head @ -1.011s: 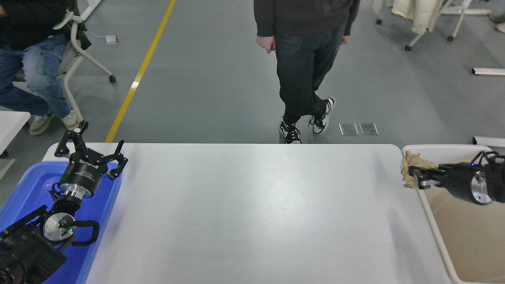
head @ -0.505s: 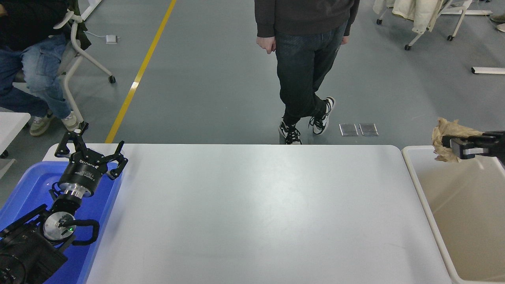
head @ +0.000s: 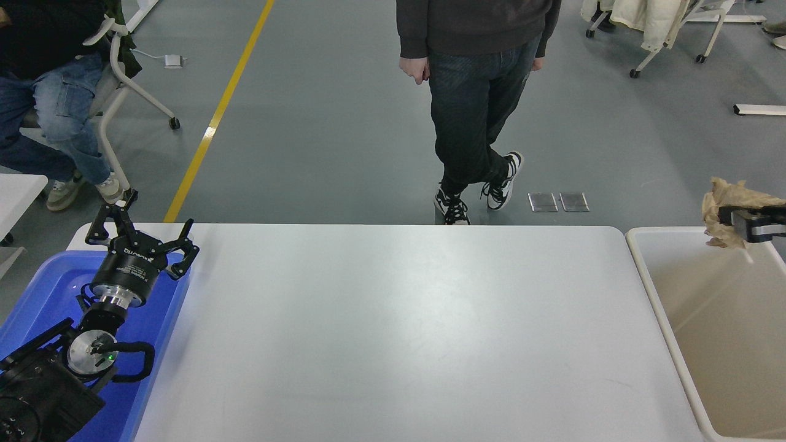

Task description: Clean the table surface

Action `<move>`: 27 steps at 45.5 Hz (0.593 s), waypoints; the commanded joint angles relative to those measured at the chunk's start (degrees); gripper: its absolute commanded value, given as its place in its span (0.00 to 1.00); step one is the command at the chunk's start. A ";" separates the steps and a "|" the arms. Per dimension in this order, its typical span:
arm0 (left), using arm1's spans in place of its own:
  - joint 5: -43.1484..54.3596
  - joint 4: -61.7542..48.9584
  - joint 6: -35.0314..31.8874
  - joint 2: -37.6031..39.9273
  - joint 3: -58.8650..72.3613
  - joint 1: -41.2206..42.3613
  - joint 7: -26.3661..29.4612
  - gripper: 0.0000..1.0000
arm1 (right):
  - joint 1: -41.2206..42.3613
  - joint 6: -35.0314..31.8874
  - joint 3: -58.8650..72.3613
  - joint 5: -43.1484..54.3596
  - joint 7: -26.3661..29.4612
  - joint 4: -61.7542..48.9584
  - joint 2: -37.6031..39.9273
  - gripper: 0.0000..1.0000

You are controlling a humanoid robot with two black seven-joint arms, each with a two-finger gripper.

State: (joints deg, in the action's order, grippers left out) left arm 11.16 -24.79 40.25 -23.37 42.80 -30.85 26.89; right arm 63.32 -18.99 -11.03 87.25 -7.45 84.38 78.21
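The bench surface [head: 393, 331] fills the middle of my view, white and matte, between the blue tub [head: 37, 301] on its left and the beige bin [head: 651, 294] on its right. My right pincer [head: 731, 218] is up above the bin's far rim at the frame edge, clenched on a crumpled wad of brown paper [head: 724, 199], though most of that arm is cut off. My left pincer [head: 138, 230] sits parked over the blue tub, fingers spread wide. A person [head: 476, 92] stands at the far side.
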 commanded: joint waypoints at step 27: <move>0.00 0.01 0.00 -0.01 0.00 0.00 0.00 1.00 | -20.96 16.53 -1.28 -20.89 -6.70 -39.81 -17.91 0.00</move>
State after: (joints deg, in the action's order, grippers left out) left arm 11.17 -24.78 40.25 -23.38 42.80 -30.86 26.89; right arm 49.63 -6.31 -11.52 74.61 -11.31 59.32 68.36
